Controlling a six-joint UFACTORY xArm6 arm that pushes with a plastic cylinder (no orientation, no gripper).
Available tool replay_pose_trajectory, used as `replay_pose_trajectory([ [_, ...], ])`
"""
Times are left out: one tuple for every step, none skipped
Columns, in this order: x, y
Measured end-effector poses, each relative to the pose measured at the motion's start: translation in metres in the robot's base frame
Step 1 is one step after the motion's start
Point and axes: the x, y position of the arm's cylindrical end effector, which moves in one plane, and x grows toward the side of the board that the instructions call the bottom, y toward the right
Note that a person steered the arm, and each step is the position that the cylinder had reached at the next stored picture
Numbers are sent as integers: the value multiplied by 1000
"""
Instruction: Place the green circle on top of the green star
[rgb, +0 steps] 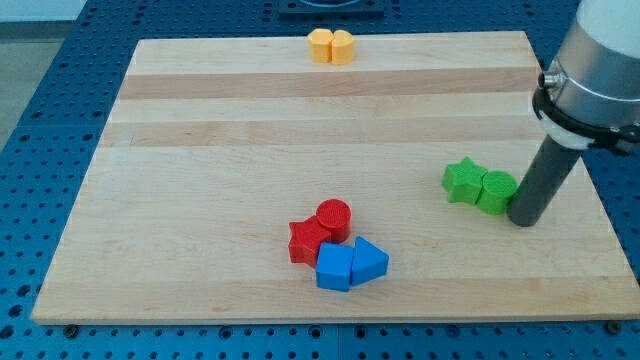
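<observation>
At right of frame, my tip (524, 219) touches the green circle (496, 191) on its right side. The green circle abuts the green star (463, 181). No pincer is fitted.

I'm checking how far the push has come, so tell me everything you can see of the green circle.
The green circle is a short, squat cylinder with a flat round top, in matte bright green that looks like plastic. It stands upright on the wooden board, toward the view's right edge. Its left side touches the green star, so the two sit side by side. My tip sits right against its lower right side, apparently in contact. Nothing rests on it.
</observation>
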Motion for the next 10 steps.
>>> replay_pose_trajectory([
  [-4, -2],
  [-6, -16],
  [-8, -37],
  [-11, -40],
  [-13, -33],
  [-26, -33],
  [-44, -32],
  [-64, -21],
  [-88, -7],
  [-117, -4],
])
